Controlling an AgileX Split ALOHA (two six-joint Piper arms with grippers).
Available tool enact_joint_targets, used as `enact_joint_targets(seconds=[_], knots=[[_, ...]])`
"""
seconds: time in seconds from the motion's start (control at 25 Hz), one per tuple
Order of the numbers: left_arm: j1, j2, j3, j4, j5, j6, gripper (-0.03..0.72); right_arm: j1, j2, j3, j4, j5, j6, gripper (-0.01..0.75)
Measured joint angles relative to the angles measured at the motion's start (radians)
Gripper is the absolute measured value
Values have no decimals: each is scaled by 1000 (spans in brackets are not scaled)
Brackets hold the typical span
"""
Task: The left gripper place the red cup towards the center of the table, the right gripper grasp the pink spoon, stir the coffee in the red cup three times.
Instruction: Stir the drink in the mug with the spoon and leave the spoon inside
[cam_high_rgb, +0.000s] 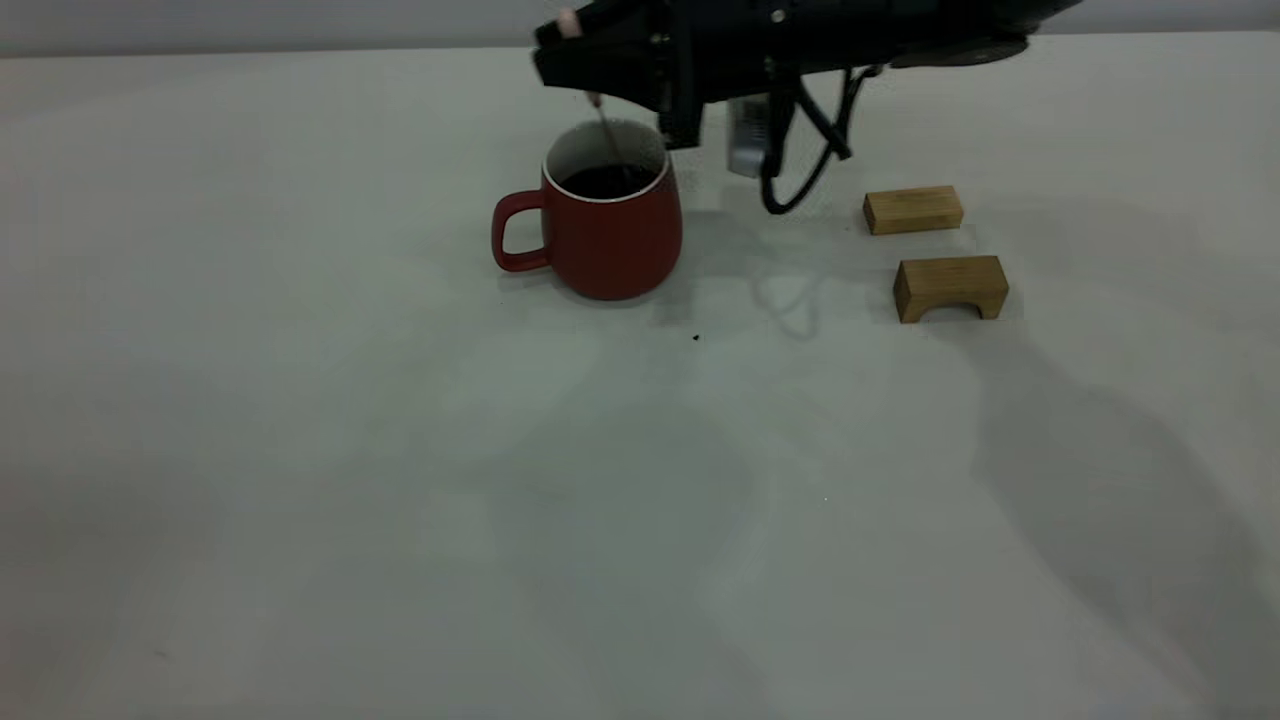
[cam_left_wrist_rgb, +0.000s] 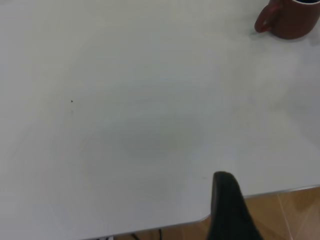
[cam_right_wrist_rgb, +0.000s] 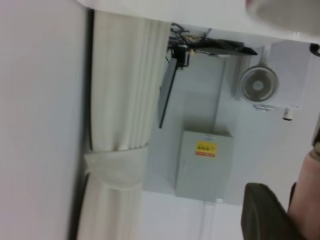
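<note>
Wide bare off-white desk (cam_high_rgb: 400, 500) lies open in front; its near edge shows in the left wrist view, where the left pincer's (cam_left_wrist_rgb: 227, 210) opening cannot be told. Farther back, the dark red ceramic cup (cam_high_rgb: 605, 230) of dark coffee (cam_high_rgb: 608, 181) stands directly under the right pincer (cam_high_rgb: 570, 45), handle pointing away from two tan wooden blocks (cam_high_rgb: 930, 250). The pincer is clamped on the slim pink-handled spoon (cam_high_rgb: 603, 120), near-upright, bowl down in the coffee. A yellow label on a grey box (cam_right_wrist_rgb: 205, 165) is unreadable.
</note>
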Motion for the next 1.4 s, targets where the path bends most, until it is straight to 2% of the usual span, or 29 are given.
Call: enact_joint_targets(seconds=[0.16,0.24,0.48,0.64,0.84,1.08,1.24,1.4], knots=[[0,0,0,0,1,0,502,-11,-30,103,0,-15,-2,118],[0,0,0,0,1,0,502,2,-32,110,0,-11,-1,118],[0,0,0,0,1,0,502,50,8,-15,0,34,-3,118],[0,0,0,0,1,0,502,25,11,-33,-1,32,-37,118],[0,0,0,0,1,0,502,-22,-18,62,1,20,-49,118],[0,0,0,0,1,0,502,13,-38,121,1,35,-36,118],[0,0,0,0,1,0,502,41,-13,39,-3,43,-34,118],[0,0,0,1,1,0,502,38,11,-36,0,28,-36,118]])
